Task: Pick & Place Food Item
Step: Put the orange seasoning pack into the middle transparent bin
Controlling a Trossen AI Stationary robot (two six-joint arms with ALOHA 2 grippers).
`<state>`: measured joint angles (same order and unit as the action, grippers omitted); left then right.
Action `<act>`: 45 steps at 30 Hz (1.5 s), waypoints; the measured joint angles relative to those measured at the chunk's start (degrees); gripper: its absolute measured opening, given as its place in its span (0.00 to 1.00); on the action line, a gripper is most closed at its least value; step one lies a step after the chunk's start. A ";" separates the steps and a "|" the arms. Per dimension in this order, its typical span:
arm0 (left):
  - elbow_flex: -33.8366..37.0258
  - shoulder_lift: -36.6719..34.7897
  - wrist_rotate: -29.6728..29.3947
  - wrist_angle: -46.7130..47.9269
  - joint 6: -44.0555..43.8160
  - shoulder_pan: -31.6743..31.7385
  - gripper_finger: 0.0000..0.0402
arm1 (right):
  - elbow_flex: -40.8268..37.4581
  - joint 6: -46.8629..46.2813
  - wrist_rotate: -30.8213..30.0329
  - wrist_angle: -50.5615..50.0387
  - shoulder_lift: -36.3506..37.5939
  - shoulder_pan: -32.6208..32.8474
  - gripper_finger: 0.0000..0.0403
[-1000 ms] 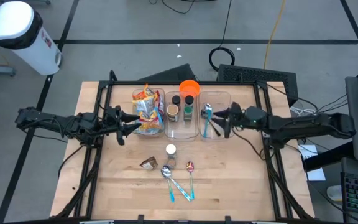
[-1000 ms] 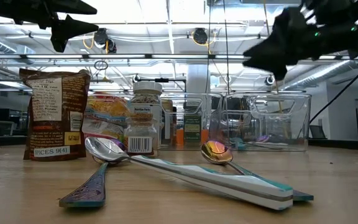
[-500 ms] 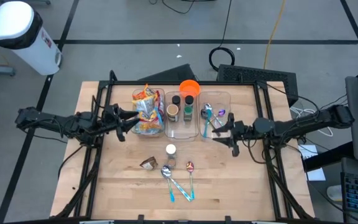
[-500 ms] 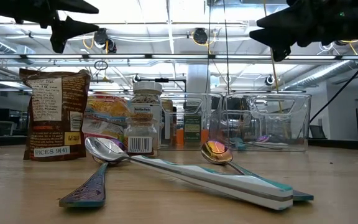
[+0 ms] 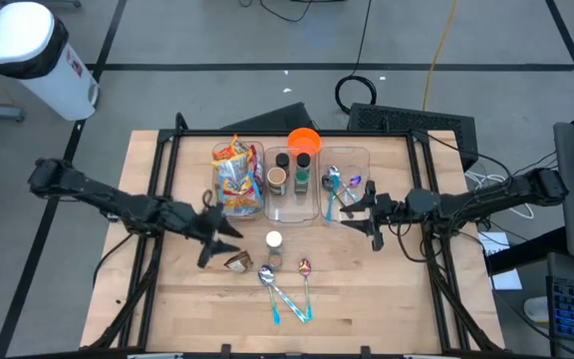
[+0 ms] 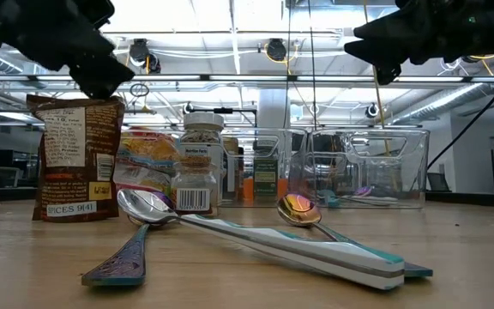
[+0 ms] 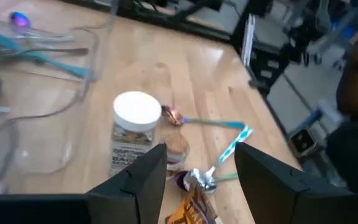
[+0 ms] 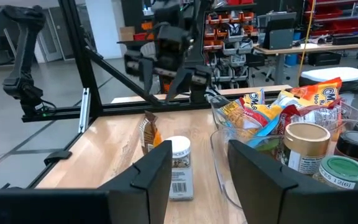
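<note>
The left hand [image 5: 219,242], fingers spread, is hovering just above the brown packet [image 5: 237,262] standing on the counter [image 5: 367,289] beside the white-capped jar [image 5: 274,249]. The right hand [image 5: 371,213], also spread, is waiting near the clear bin [image 5: 359,157] holding spoons [image 5: 332,184].

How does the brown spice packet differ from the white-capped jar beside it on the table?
The brown spice packet is a soft, crinkled pouch; the white-capped jar is rigid and cylindrical. The packet stands taller in the low view. The left gripper hovers over the packet, not the jar. Both stand upright on the table, outside the bins.
</note>
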<state>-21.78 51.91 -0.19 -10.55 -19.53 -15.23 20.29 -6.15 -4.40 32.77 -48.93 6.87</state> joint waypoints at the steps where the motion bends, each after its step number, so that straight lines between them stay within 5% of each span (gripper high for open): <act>1: 0.00 1.71 -0.04 -1.42 1.24 -0.57 0.49 | 0.00 0.00 0.00 0.00 0.00 0.00 0.36; 14: -0.02 6.90 -0.11 1.85 0.42 -1.53 0.49 | 0.00 0.00 0.00 -1.07 0.00 -0.02 0.36; 29: -0.04 7.77 0.43 8.94 -16.02 -2.18 0.48 | 0.02 0.00 0.00 -1.35 0.00 -0.02 0.36; 33: -0.04 7.52 3.01 7.68 -16.68 -2.18 0.38 | 0.03 0.00 0.00 -1.35 0.00 -0.03 0.36; 40: -0.04 7.23 5.16 5.68 -14.11 -2.18 0.04 | 0.04 0.00 0.00 -1.33 0.00 -0.04 0.36; 45: -0.70 5.99 4.76 5.01 -11.25 -2.18 0.02 | 0.04 0.00 0.00 -1.33 0.00 -0.02 0.36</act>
<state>-22.48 57.89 4.57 -5.54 -30.78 -17.41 20.34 -6.15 -4.40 31.44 -48.93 6.85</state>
